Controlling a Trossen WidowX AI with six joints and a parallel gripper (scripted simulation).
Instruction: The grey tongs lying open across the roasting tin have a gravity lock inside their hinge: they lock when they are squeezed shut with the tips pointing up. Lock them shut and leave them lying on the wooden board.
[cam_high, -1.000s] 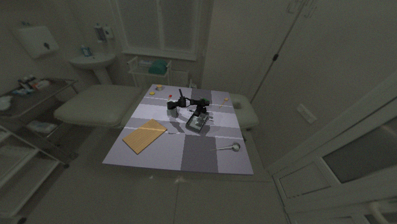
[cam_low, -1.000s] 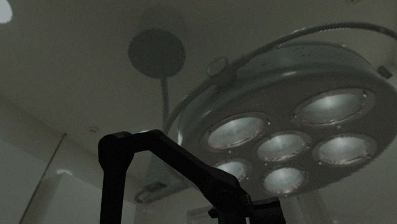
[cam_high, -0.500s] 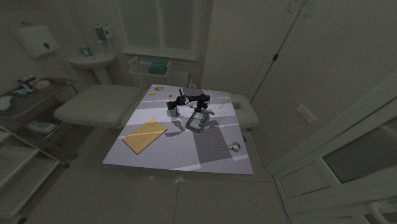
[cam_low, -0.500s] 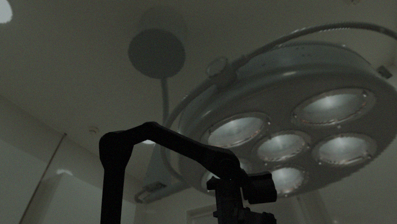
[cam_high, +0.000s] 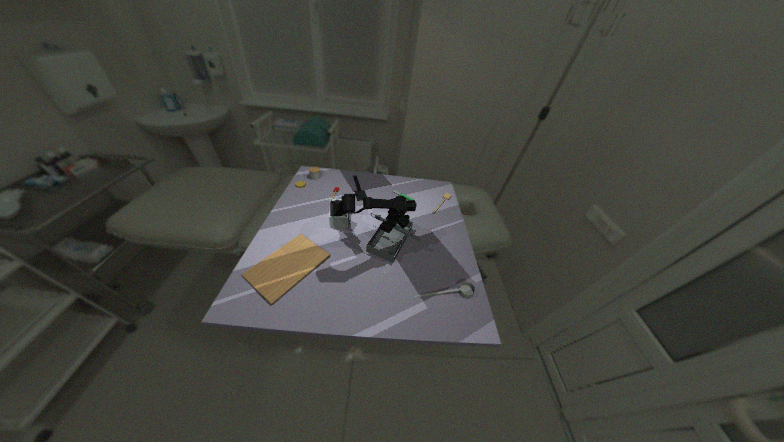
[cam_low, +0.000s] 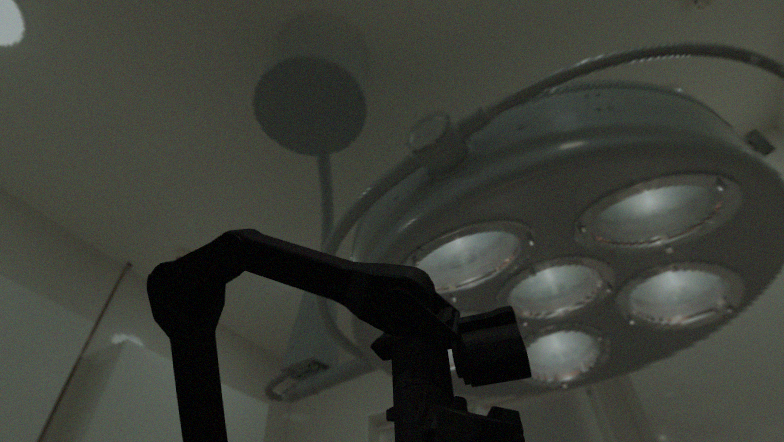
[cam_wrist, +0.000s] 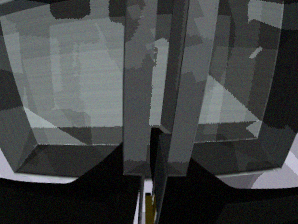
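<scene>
My gripper is low over the far end of the roasting tin. It is shut on the grey tongs, whose two long arms run close together, nearly parallel, up the middle of the wrist view with a narrow gap between them. The tongs lie over the grey roasting tin. Their hinge and tips cannot be made out, and whether the lock holds cannot be seen. The wooden board lies flat at the front left of the table with nothing on it. The exterior view shows only the upper arm.
A grey container stands left of the tin, partly behind the arm. A ladle lies front right. A spatula and a green-handled thing are at the back right. A jar, a yellow disc and a red-headed stick are back left.
</scene>
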